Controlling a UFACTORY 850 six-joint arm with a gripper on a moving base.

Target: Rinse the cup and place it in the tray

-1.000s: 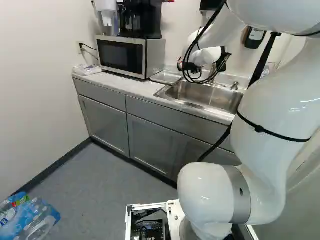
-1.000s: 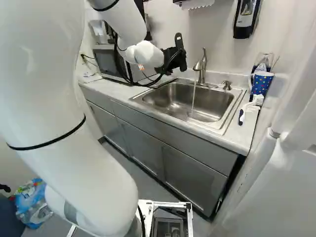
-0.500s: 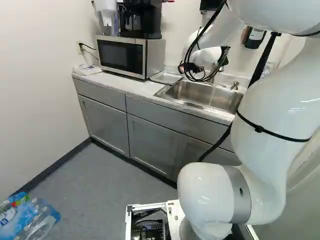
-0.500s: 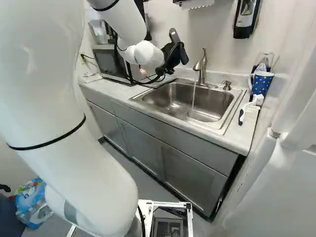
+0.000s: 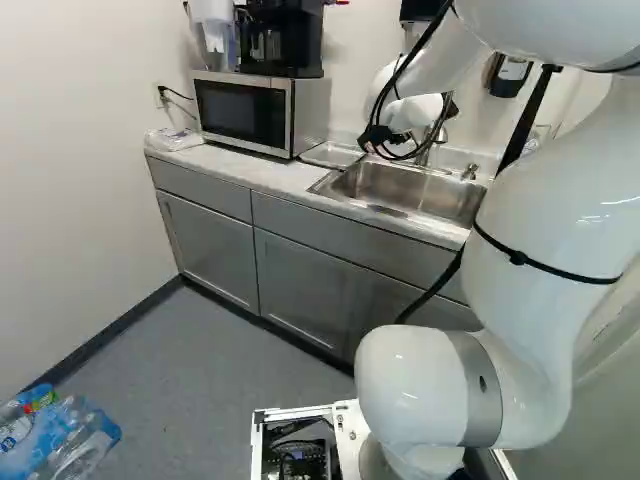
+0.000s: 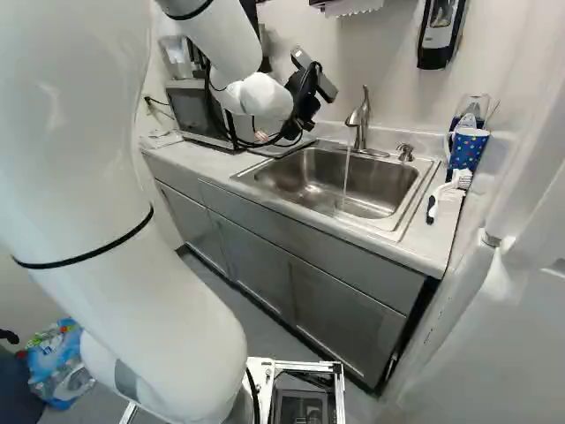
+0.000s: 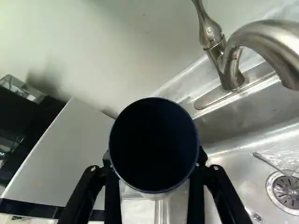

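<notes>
Gripper (image 6: 305, 106) had the cup (image 7: 154, 144) clamped from both sides, mouth toward my wrist camera. Inside too dark to read. With the fingers (image 7: 112, 198) at six o'clock, the faucet (image 7: 232, 70) stood at two, an open gap between it and the cup; the drain (image 7: 286, 189) lay near four. A pale panel (image 7: 70, 154) with a dark edge sat at nine, close beside.

Left base view showed the metal tray (image 5: 332, 154) between microwave (image 5: 240, 112) and sink (image 5: 375, 208); I lost most of it behind gripper and cables in the right base view. Only that right view gave me running water (image 6: 345, 181), plus dotted mug (image 6: 468, 150) and brush (image 6: 450, 189) around three o'clock of the basin. Held cup: couldn't make it out in either base view.
</notes>
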